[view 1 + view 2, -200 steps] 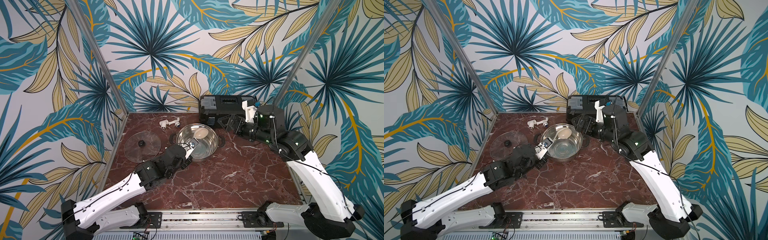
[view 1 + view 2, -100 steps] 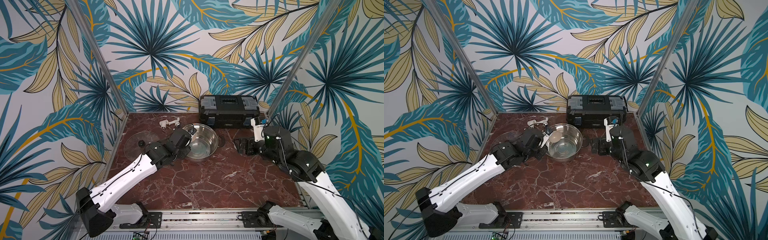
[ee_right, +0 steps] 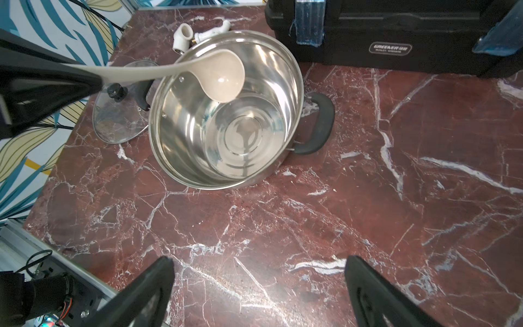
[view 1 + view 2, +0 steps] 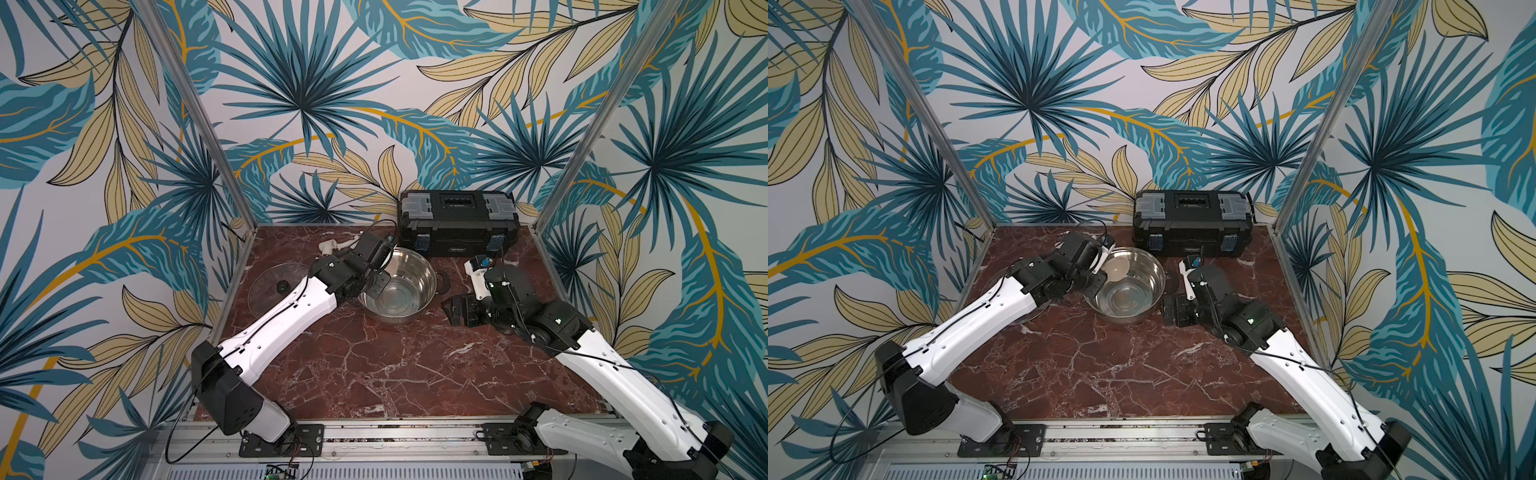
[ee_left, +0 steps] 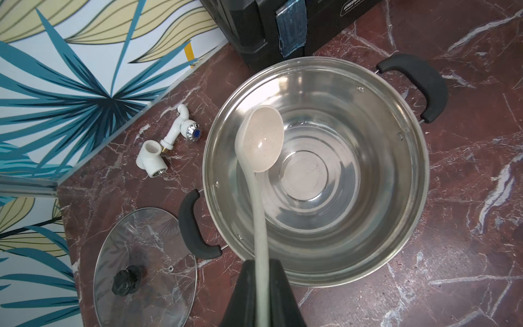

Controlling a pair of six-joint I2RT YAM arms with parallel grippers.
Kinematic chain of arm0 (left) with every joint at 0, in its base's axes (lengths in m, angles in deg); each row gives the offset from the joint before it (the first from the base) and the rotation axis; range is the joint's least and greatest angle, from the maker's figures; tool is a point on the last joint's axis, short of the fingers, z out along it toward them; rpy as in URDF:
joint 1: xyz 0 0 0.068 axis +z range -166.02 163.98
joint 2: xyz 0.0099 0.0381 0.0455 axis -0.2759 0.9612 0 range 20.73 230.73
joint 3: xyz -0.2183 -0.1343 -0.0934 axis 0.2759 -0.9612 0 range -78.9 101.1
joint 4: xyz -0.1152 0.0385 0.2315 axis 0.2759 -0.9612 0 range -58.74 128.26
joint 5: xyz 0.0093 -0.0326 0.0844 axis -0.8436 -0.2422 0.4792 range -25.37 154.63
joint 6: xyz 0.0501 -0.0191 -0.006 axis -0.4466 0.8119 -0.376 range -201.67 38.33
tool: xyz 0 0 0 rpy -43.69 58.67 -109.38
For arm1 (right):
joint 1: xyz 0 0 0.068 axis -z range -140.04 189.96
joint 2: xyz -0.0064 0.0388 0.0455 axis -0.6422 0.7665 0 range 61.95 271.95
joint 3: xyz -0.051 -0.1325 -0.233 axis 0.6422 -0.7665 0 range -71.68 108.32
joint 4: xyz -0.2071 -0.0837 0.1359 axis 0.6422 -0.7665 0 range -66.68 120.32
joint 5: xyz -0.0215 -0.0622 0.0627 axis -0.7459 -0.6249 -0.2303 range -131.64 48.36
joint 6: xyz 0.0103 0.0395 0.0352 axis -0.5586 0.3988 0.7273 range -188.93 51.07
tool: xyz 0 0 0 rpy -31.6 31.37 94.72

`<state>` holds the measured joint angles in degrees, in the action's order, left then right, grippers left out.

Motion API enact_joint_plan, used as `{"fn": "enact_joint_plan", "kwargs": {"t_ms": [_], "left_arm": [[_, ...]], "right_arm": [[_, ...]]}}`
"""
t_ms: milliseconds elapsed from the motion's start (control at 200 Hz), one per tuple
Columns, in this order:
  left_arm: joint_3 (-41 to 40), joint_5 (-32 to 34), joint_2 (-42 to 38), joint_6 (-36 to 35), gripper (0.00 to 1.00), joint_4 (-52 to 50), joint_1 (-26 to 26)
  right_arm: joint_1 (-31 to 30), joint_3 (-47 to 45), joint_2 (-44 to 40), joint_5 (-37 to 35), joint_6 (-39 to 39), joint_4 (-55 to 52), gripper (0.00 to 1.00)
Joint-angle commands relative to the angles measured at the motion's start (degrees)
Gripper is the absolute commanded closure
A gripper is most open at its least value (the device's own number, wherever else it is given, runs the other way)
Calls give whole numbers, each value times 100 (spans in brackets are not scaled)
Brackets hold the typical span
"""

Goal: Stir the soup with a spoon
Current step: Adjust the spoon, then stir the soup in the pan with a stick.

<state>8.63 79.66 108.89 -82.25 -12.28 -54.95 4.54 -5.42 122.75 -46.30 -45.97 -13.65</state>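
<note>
— Steel pot (image 5: 382, 215) and cream ladle (image 5: 260, 138): what has moved in the last second?
— Both arms. The left jaws are clamped on the ladle's slim handle, as before, but that arm has swung round to the side of the pot nearest the glass lid (image 5: 147, 254) and has come down a little. The ladle's bowl now reaches out ahead of those jaws, over the pot's mouth, close to the wall on the white pipe fitting's (image 5: 151, 161) side.
— Touching the bottom?
— It looks not. From the right wrist it hangs at about rim height. I can't tell whether there is any liquid in there.
— And the right arm?
— It was stretched toward the black toolbox (image 4: 457, 224) and has pulled back. Its jaws stand wide apart and hold nothing, with bare marble worktop (image 3: 368, 198) under them and the pot well ahead.
— So, for stirring?
— I'd judge the way clear. The ladle is gripped and lined up over the pot, so lowering and circling it comes next.
</note>
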Motion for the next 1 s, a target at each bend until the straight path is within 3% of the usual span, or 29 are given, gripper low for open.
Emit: {"fn": "enact_joint_plan", "kwargs": {"t_ms": [0,225,456,817,992], "left_arm": [[339,-186,124,126,100,-38,52],[458,-448,272,215,100,121,49],[483,-1224,257,213,100,128,2],[204,-1544,-252,123,100,-317,-113],[133,-1310,-387,93,100,-959,-103]], "right_arm": [[-111,-23,111,-22,-79,114,1],[-217,115,268,-21,-258,-42,0],[-239,12,67,-259,-106,98,1],[-244,46,108,-228,-59,107,0],[-246,83,122,-247,-57,132,0]]}}
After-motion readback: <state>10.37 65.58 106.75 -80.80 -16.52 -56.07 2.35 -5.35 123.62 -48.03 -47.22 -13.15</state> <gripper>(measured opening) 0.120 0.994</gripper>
